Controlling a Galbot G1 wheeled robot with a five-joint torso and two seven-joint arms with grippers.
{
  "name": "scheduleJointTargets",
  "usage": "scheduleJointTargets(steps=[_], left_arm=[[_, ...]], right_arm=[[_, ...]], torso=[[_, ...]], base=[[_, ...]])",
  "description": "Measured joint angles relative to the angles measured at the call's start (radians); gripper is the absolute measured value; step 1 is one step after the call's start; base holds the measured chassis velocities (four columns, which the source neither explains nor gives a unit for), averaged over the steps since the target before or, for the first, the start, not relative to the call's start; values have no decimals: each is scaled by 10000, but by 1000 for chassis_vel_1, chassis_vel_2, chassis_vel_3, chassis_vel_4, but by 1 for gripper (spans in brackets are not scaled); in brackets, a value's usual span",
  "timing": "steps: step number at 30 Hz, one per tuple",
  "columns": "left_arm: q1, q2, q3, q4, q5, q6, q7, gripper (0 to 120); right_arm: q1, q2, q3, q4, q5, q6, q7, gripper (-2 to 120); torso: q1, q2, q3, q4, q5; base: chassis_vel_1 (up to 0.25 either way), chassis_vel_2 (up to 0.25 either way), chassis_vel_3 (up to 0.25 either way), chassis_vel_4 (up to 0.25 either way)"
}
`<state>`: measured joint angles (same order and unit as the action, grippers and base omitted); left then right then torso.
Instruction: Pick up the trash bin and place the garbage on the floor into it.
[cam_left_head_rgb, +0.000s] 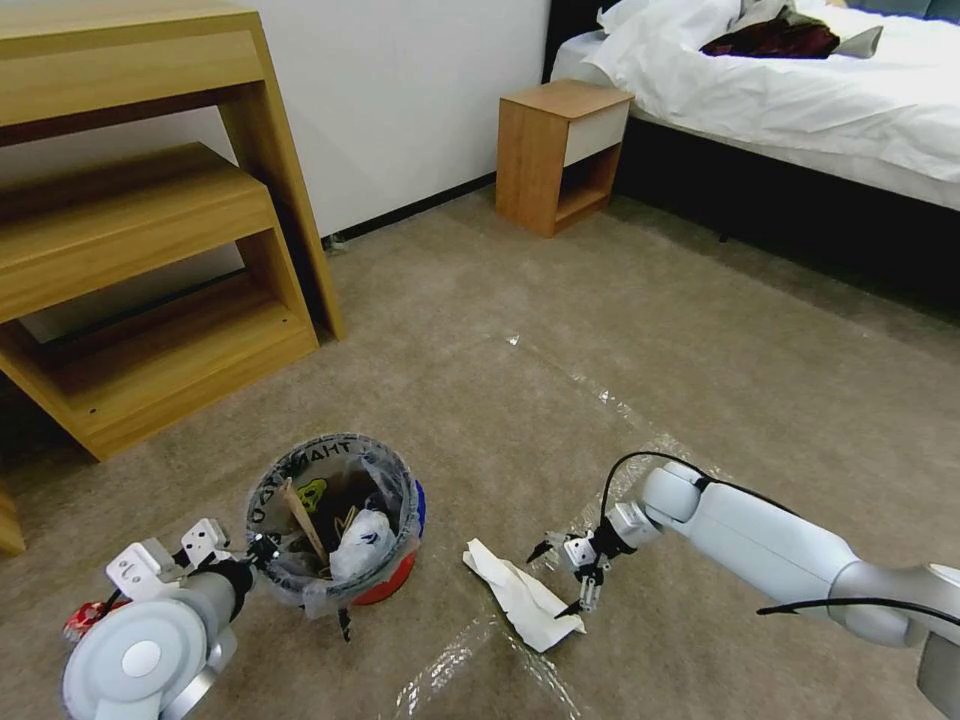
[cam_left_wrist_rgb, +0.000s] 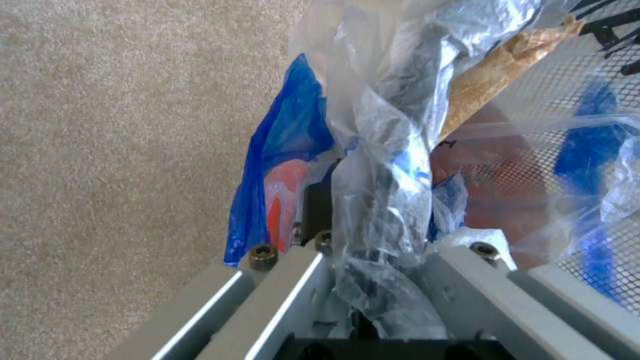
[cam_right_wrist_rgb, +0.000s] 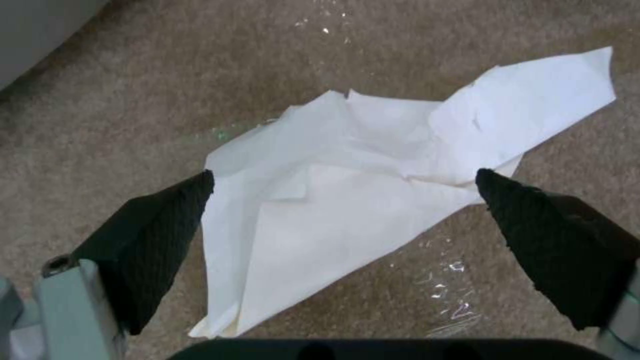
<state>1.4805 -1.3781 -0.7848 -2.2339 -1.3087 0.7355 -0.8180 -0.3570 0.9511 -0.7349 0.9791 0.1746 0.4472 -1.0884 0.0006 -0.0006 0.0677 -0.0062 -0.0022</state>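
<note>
Head: left gripper (cam_left_head_rgb: 262, 549) pinches trash bin (cam_left_head_rgb: 335, 520) rim w/ bag liner, near left, kept beside the crumpled white paper (cam_left_head_rgb: 522, 595) on carpet (cam_left_head_rgb: 620, 330).
L wrist: jaws clamped on liner (cam_left_wrist_rgb: 383, 200).
R wrist: right gripper (cam_right_wrist_rgb: 343, 182) wide, straddling paper, prob. for pickup.

We're in a bedroom: a bed (cam_left_head_rgb: 800, 90) with rumpled white sheets, a wooden nightstand (cam_left_head_rgb: 562, 155) beside it, beige carpet (cam_left_head_rgb: 520, 340) underfoot and a wooden desk (cam_left_head_rgb: 150, 230) against the wall.
</note>
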Motion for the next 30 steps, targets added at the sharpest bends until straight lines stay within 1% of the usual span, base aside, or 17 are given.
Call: scheduleJointTargets(steps=[14,24,30], left_arm=[[-83,7,0,119,8,0,24,0],[-128,-16,69,232,12,0,30,0],[-151,-6,82,261,15,0,37,0]], right_arm=[[-356,121,77,-120,-272,66,101,100],[-557,393,241,-633,-603,260,192,100],[-637,499,248,-718,-630,272,217,100]], torso=[[0,0,0,0,0],[-1,0,0,0,0],[0,0,0,-1,0]], base=[[0,0,0,0],[0,0,0,0],[0,0,0,0]])
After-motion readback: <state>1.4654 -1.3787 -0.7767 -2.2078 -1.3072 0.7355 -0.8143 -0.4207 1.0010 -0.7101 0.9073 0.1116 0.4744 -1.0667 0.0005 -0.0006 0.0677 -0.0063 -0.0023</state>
